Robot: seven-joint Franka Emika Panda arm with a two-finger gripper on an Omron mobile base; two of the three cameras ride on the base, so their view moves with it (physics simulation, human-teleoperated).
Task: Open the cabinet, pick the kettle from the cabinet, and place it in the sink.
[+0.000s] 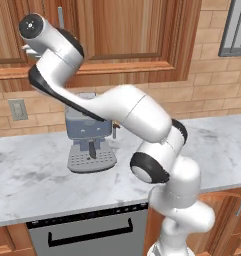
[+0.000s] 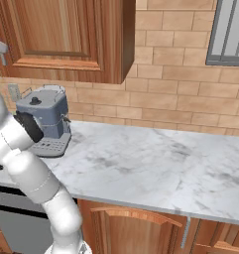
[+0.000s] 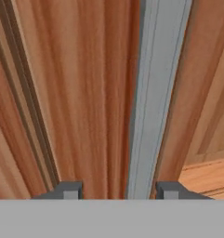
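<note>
Left base: arm reaches up-left, wrist at the cabinet (image 1: 127,35) door, near its left edge where a bit of silver handle (image 1: 60,17) shows above the wrist. Claw itself is behind the wrist here. Espresso machine (image 1: 89,137) sits on the counter (image 1: 37,185) below, toward the back edge. Kettle presumably inside, door is shut.

Right base: cabinet (image 2: 66,34) door flush, closed. Arm at the left edge of the pic, claw cut off.

Hand: gripper (image 3: 118,189) straddles the handle (image 3: 157,93). Bar runs up and down across the view, from the top edge to the gripper at the bottom, passing between the two tips but nearer the right fingertip (image 3: 171,189) than the left. Jaws part-open, gaps both sides of the bar, so no contact that I can see; not clamped yet.

Next, imo: close on bar, pull outward off the door face.
</note>
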